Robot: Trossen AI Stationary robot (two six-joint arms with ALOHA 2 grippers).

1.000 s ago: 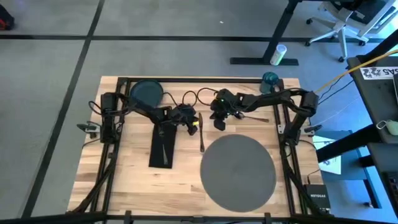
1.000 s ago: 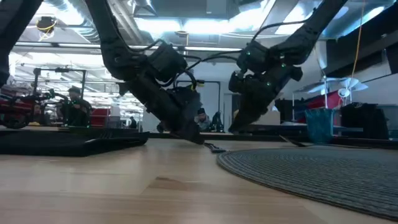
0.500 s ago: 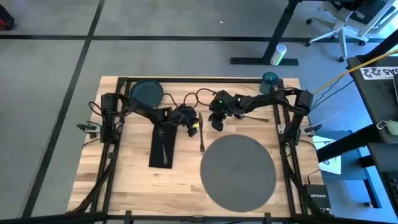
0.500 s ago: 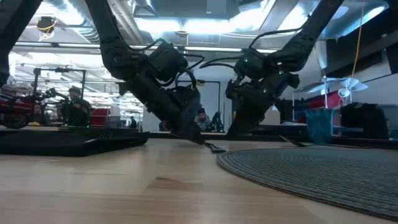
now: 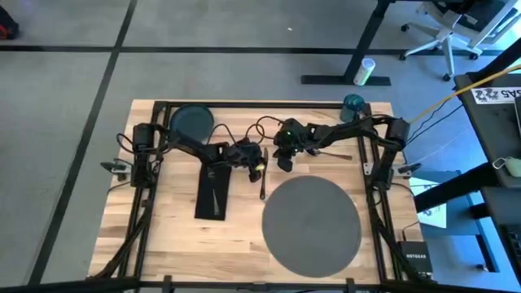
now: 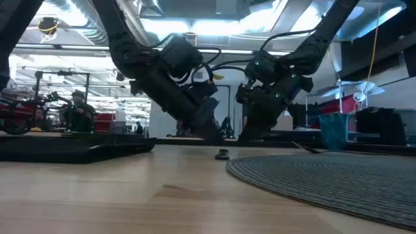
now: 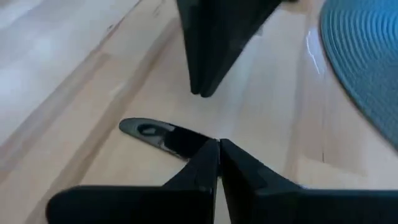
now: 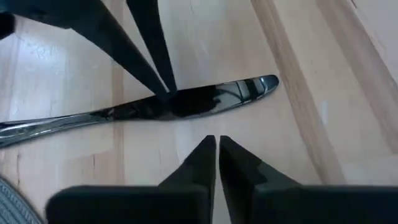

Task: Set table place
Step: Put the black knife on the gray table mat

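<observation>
Your left gripper [image 5: 259,159] has slid toward the knife [image 8: 186,102] beside the placemat [image 5: 312,221], fingers together; the right gripper [image 5: 282,159], also closed, hovers there. Nothing is grasped yet.

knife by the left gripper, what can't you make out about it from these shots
- Shiny metal knife: its handle end is cut off by the right wrist view's edge.
- Left wrist view: the left gripper covers all but one end of the knife.
- High view: the knife is too thin to show detail.
</observation>
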